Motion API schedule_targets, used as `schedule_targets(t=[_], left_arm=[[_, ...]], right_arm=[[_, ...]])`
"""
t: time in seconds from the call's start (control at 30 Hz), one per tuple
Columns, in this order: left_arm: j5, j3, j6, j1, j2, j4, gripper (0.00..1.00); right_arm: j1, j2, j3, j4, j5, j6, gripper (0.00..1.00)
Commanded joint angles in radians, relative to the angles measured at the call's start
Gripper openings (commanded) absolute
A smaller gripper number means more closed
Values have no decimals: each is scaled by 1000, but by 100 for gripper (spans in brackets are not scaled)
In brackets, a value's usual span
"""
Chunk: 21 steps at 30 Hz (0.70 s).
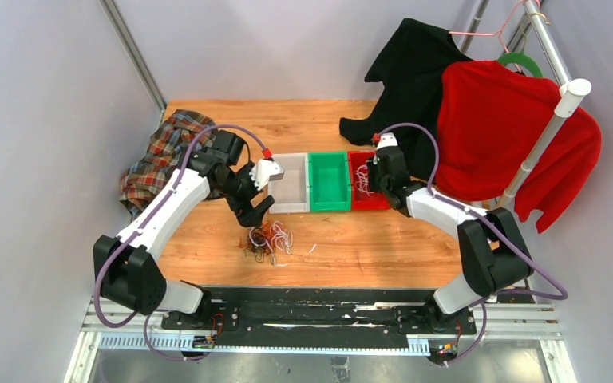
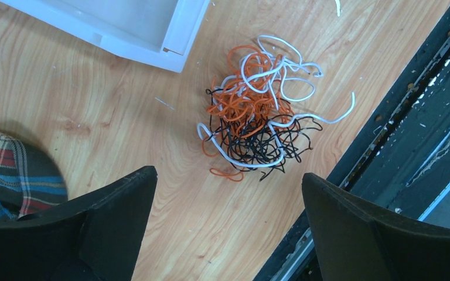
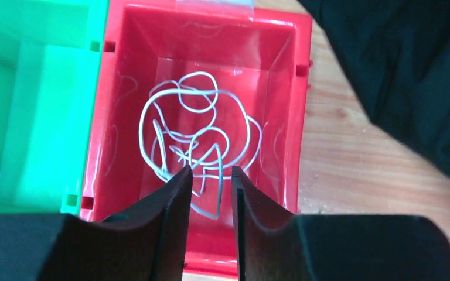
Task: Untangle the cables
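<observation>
A tangle of thin orange, black and white cables (image 1: 270, 241) lies on the wooden table in front of the bins. In the left wrist view the cable tangle (image 2: 258, 111) sits just beyond my fingers. My left gripper (image 1: 259, 209) hovers over the table beside it, wide open and empty (image 2: 228, 174). My right gripper (image 1: 367, 177) is over the red bin (image 1: 371, 206). Its jaws (image 3: 212, 170) stand a little apart, gripping nothing. A loose white cable (image 3: 196, 126) lies coiled on the floor of the red bin (image 3: 281, 76).
A clear white bin (image 1: 291, 194), a green bin (image 1: 329, 182) and the red bin stand side by side. A plaid cloth (image 1: 160, 155) lies at the left. Black (image 1: 407, 72) and red (image 1: 503, 136) garments hang at the right. A short white scrap (image 1: 313, 248) lies near the tangle.
</observation>
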Motion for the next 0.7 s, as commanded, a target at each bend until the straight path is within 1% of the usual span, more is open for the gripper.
schedule_targets(t=[0.0, 0.03, 0.07, 0.1, 0.23, 0.37, 0.53, 0.67], left_arm=[[24, -20, 31, 7, -28, -3, 99], [22, -24, 35, 7, -26, -3, 98], [25, -28, 41, 8, -26, -3, 98], [30, -35, 47, 7, -24, -2, 98], [59, -63, 74, 6, -6, -2, 94], [68, -101, 112, 6, 17, 9, 88], [75, -171, 141, 7, 26, 69, 81], [53, -208, 133, 7, 37, 118, 71]], right_arm=[[-7, -43, 53, -95, 12, 30, 45], [-7, -64, 63, -100, 11, 29, 59], [-7, -87, 72, -103, 11, 28, 65], [-6, -107, 76, -104, 9, 27, 68], [7, -186, 70, -95, 0, 34, 69], [33, -256, 23, -55, -5, 40, 69], [140, -339, -79, 29, 14, 30, 69], [266, -398, -187, 130, 47, 7, 69]])
